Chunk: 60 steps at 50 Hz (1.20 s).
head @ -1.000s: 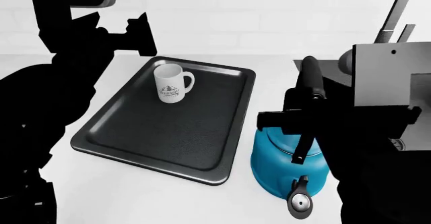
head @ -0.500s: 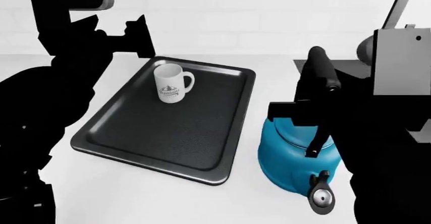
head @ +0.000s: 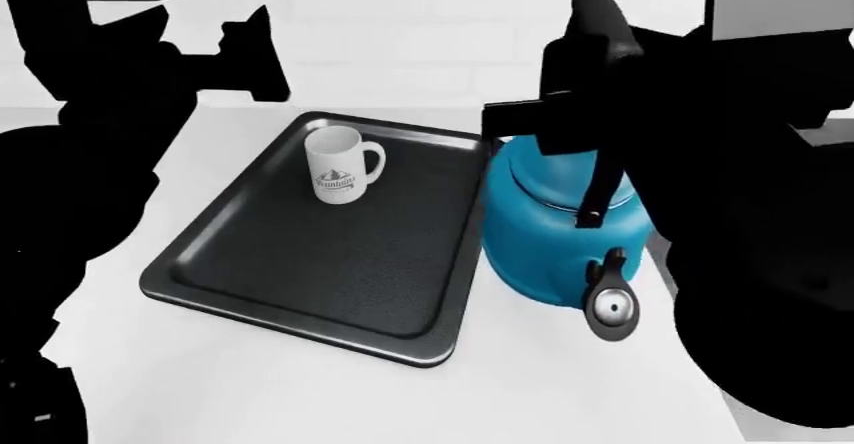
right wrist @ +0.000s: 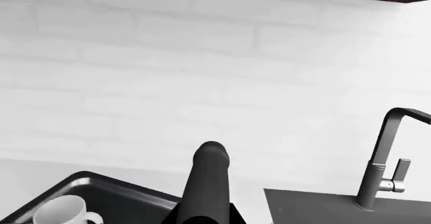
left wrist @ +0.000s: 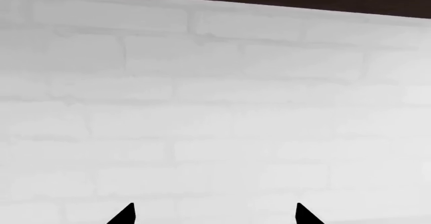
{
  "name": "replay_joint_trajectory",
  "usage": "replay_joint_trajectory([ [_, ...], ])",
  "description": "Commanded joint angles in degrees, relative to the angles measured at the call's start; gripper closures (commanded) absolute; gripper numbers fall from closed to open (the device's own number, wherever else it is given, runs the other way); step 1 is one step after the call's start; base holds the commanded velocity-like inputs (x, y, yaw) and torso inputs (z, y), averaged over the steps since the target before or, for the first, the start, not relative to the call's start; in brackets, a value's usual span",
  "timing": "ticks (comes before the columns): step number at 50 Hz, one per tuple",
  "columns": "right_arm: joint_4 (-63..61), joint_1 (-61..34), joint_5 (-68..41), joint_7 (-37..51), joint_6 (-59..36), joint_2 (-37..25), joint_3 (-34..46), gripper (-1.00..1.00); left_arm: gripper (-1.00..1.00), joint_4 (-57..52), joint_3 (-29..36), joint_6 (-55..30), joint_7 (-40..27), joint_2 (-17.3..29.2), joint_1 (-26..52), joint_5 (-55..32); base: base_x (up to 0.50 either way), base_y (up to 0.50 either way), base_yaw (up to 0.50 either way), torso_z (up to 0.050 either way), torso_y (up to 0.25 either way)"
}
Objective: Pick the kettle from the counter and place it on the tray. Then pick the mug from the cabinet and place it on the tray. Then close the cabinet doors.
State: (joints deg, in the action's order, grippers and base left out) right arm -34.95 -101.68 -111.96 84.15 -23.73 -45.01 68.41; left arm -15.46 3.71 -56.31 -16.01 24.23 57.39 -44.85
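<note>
- The right gripper (head: 567, 114) is clamped on the black arched handle of the kettle (head: 554, 229), gripping it partway down the side of the arch that faces the robot.
- The kettle hangs from that grip, tilted a little, with its silver-capped spout (head: 613, 308) pointing toward the robot.
- Its blue body overlaps the tray's right rim in the head view; whether it touches the tray or the counter (head: 334, 384) I cannot tell.
- In the right wrist view, the top of the handle (right wrist: 210, 178) rises in front of the white brick wall (right wrist: 202, 72).
- In that same view, a faucet (right wrist: 384, 158) stands by the dark sink (right wrist: 323, 206) beyond the kettle.
- The black tray (head: 287, 284) lies flat on the white counter, to the kettle's left.
- The white mug (head: 339, 166) stands upright on the tray's far part, handle turned toward the kettle and well apart from it.
- The left gripper (head: 254, 59) hovers above the tray's far left corner, facing the wall.
- Its two fingertips (left wrist: 124, 215) show spread apart with nothing between them, so it is open and empty.
</note>
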Motion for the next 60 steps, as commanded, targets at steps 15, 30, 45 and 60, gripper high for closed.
replay_joint_trajectory([
  [15,27.60,-6.59,2.93,-17.09,-3.15,20.51,1.12,1.00,-1.00,-3.56,-4.27,0.52,0.25,3.01,-3.38,-2.69,0.00,0.00,0.00,0.001,0.001],
  [30,41.53,-5.86,4.69,-25.50,-3.53,30.50,3.57,1.00,-1.00,-3.28,-6.44,1.39,0.56,4.30,-5.25,-3.39,0.00,0.00,0.00,0.000,0.001],
  [45,49.15,-0.51,10.30,-29.17,-0.62,34.90,7.39,1.00,-1.00,-1.43,-6.20,4.66,2.50,4.98,-8.08,-1.51,0.00,0.00,0.00,0.000,0.001],
  [60,48.58,3.07,11.01,-29.53,0.99,35.41,8.00,1.00,-1.00,-1.65,-6.33,4.59,1.98,5.22,-8.60,-1.69,0.00,0.00,0.00,0.001,0.001],
])
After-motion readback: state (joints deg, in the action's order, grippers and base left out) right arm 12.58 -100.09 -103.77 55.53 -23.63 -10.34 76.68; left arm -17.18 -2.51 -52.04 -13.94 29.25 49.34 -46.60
